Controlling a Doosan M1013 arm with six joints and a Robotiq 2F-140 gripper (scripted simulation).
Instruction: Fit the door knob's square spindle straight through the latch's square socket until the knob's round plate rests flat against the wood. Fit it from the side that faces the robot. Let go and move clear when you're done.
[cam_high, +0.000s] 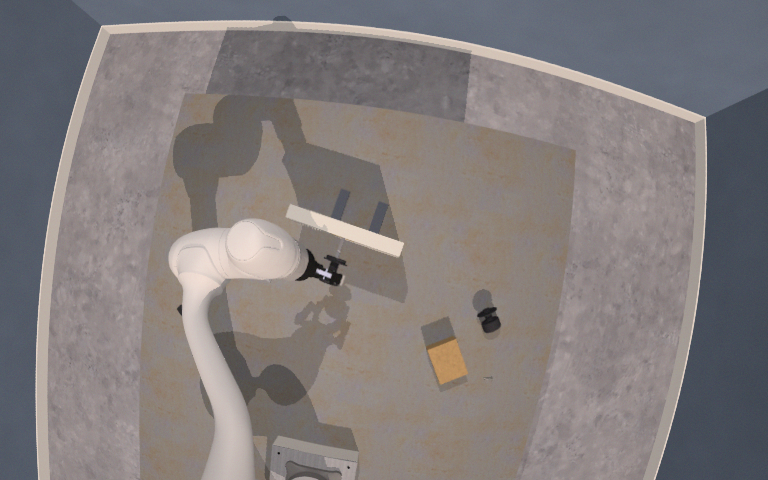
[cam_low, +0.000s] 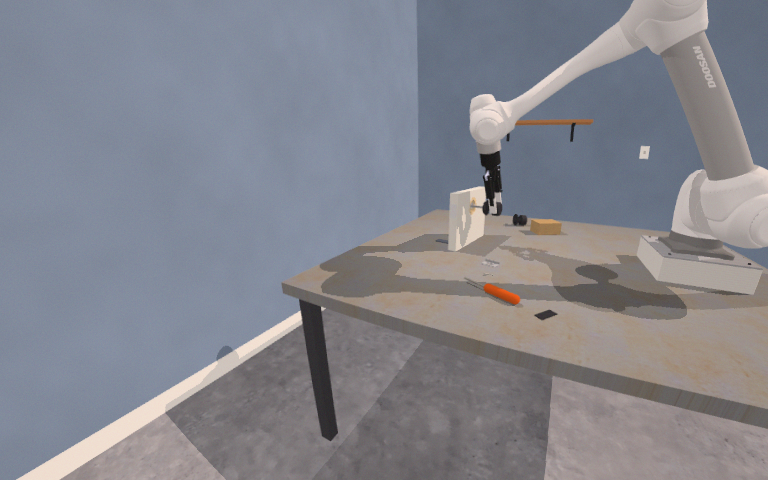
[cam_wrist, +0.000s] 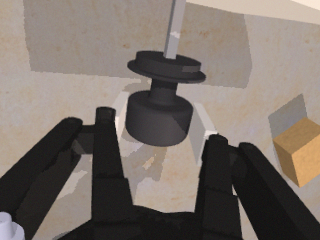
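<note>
My gripper (cam_high: 331, 275) (cam_low: 494, 207) (cam_wrist: 159, 111) is shut on a dark door knob (cam_high: 335, 266) (cam_low: 485, 207) (cam_wrist: 158, 117), its pale pads on either side of the knob's body. The knob's round plate (cam_wrist: 166, 67) faces an upright pale wood panel (cam_high: 345, 230) (cam_low: 465, 226) (cam_wrist: 260, 7). The grey square spindle (cam_high: 338, 247) (cam_wrist: 175, 30) points from the plate to the panel's near face. A gap is left between the plate and the wood. The latch socket is hidden in the wrist view.
A second dark knob (cam_high: 488, 319) (cam_low: 519, 219) and a tan wooden block (cam_high: 446, 361) (cam_low: 545, 226) (cam_wrist: 300, 152) lie to the right. An orange screwdriver (cam_low: 501, 293), small metal parts (cam_low: 490, 262) and a black square (cam_low: 545, 314) lie nearer the table's front. The robot base (cam_high: 314, 461) (cam_low: 699, 266) stands at the right.
</note>
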